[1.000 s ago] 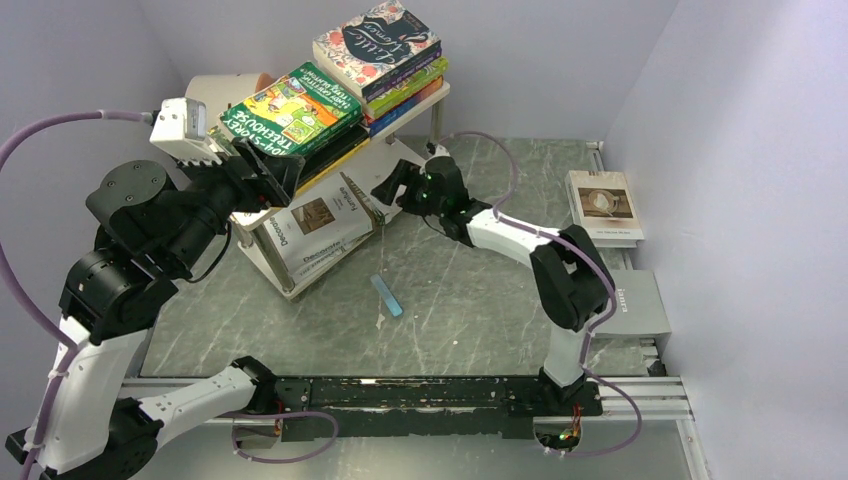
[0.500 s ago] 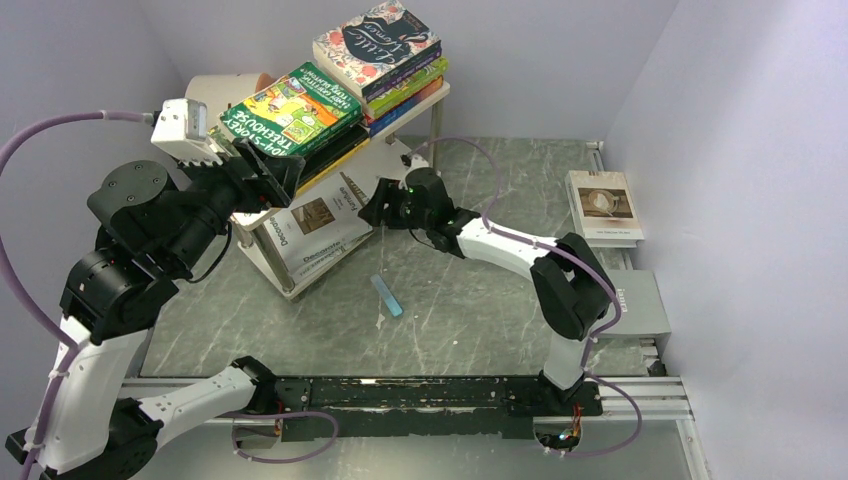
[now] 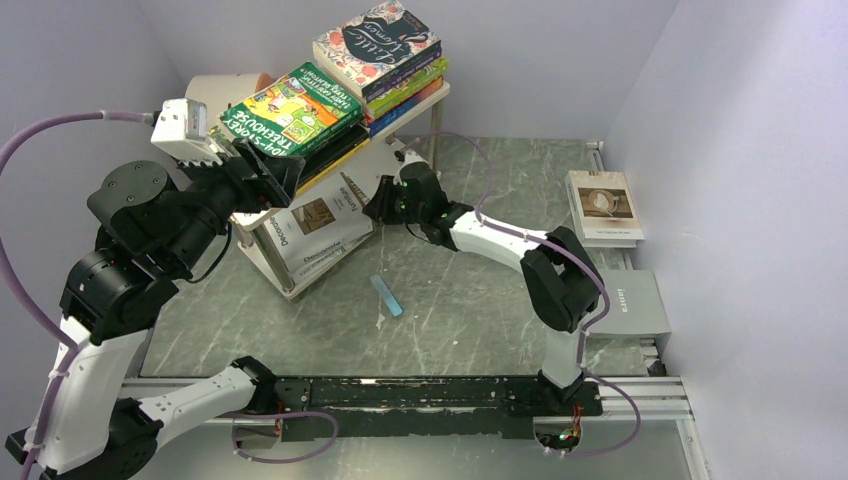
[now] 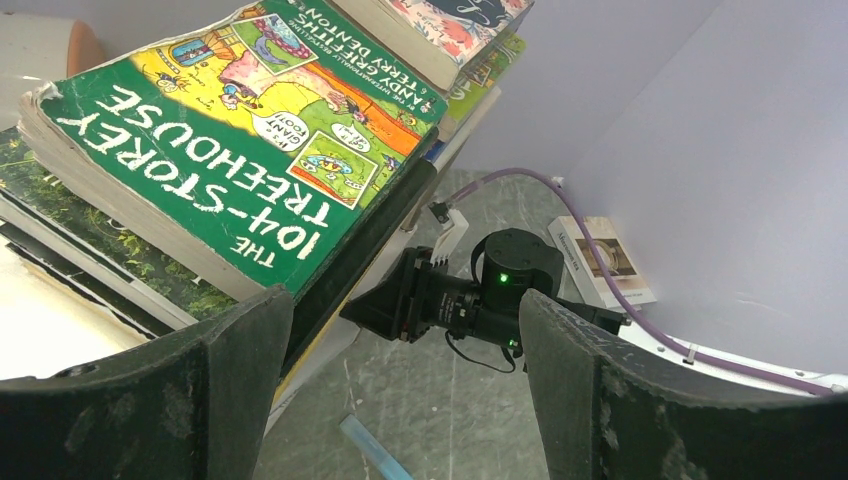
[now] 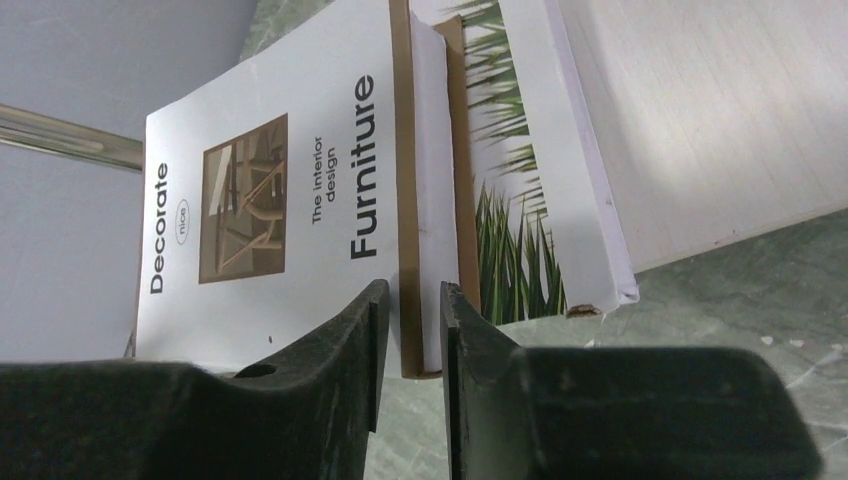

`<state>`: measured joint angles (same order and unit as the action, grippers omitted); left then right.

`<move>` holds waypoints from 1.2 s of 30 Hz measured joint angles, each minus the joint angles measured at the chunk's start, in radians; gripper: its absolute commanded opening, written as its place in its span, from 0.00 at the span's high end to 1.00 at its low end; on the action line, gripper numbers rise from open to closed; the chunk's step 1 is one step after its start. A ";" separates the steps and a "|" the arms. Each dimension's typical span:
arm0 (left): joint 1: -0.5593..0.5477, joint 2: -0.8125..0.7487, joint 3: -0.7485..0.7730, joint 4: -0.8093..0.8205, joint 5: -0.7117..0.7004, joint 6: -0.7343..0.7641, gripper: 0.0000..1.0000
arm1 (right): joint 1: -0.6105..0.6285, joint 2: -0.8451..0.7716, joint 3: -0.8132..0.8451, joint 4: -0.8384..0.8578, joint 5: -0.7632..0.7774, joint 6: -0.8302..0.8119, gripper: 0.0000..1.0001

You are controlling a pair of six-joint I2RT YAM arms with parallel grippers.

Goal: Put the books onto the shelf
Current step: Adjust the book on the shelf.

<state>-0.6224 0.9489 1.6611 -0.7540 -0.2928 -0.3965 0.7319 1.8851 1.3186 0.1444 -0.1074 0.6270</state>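
Note:
The white two-tier shelf stands at the back left. Its top board carries the green Treehouse book and a stack topped by the floral Little Women. On the lower tier lies a white "Decorate / Furniture" book beside a plant-cover book. My right gripper reaches into the lower tier, its jaws narrowed onto the Furniture book's edge. By the Treehouse book's near corner my left gripper hangs wide open, holding nothing.
Against the right wall lie a white picture-cover book and a grey book. A small blue bar rests on the marbled table in front of the shelf. Behind the shelf's left end stands a white cylinder.
My right gripper moved left to the shelf's lower tier and its jaws narrowed round the Furniture book's edge. The left arm has not moved.

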 measured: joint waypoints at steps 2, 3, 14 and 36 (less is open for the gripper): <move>0.000 0.000 0.000 0.000 0.000 0.000 0.13 | -0.002 0.005 0.010 -0.001 -0.002 -0.008 0.76; 0.000 0.000 0.000 0.000 0.000 0.000 0.13 | -0.005 0.009 0.016 -0.001 -0.002 -0.014 0.76; 0.000 0.000 0.000 0.000 0.000 0.000 0.13 | -0.013 -0.014 0.006 -0.032 0.014 -0.070 0.45; 0.000 -0.006 0.000 0.000 0.000 0.000 0.13 | 0.029 -0.068 -0.113 -0.021 -0.010 -0.021 0.67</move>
<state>-0.6224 0.9432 1.6611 -0.7544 -0.2928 -0.3969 0.7612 1.8172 1.2053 0.1238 -0.1177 0.6056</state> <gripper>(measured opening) 0.874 0.336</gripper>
